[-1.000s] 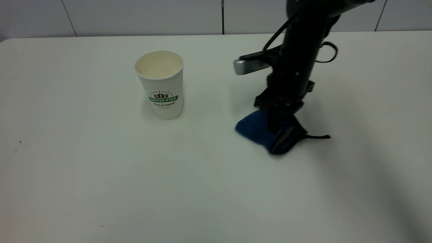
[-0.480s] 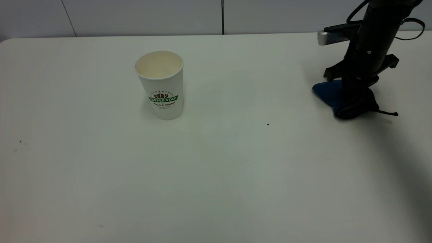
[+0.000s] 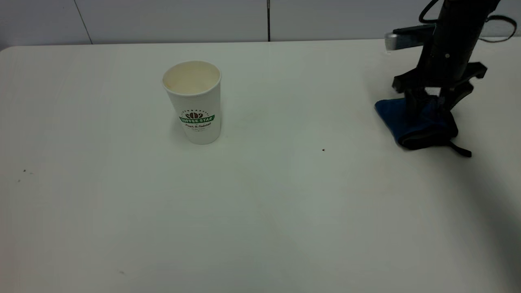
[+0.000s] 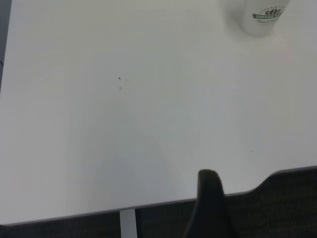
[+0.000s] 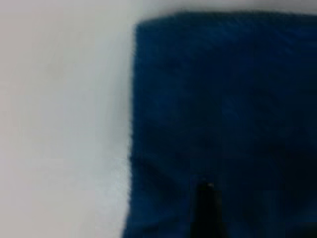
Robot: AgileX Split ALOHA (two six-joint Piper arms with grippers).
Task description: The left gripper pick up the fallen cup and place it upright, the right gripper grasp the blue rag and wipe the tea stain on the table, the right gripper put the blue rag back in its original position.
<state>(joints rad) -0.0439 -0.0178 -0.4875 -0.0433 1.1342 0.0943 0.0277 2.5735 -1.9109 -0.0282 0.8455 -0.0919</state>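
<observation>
The near part of the worktop (image 3: 260, 228) is plain white and smooth, marked only by a few tiny dark specks (image 3: 323, 149). No brown blotch shows on it in any view.

The left gripper (image 4: 210, 203) appears only in its own wrist view, as one black finger off the worktop's edge; whether its fingers are parted or clenched cannot be told.

Further back, left of centre, the cup (image 3: 194, 101) stands upright on the worktop with nothing touching it. It is tall, white paper, with a green "Coffee Star" band below a small brown emblem, and its inside is cream. The left wrist view catches its lower part (image 4: 262, 17) from far off.

Towards the far right lies the rag (image 3: 415, 124), a folded dark blue cloth with black edging along its near side and a thin black loop (image 3: 460, 149) trailing out onto the worktop. In the right wrist view its blue nap (image 5: 223, 114) fills most of the picture.

The right gripper (image 3: 433, 101) stands over the rag, its fingers spread apart to either side, no longer pinching the cloth. A silver-grey bar (image 3: 397, 40) juts from the arm above.
</observation>
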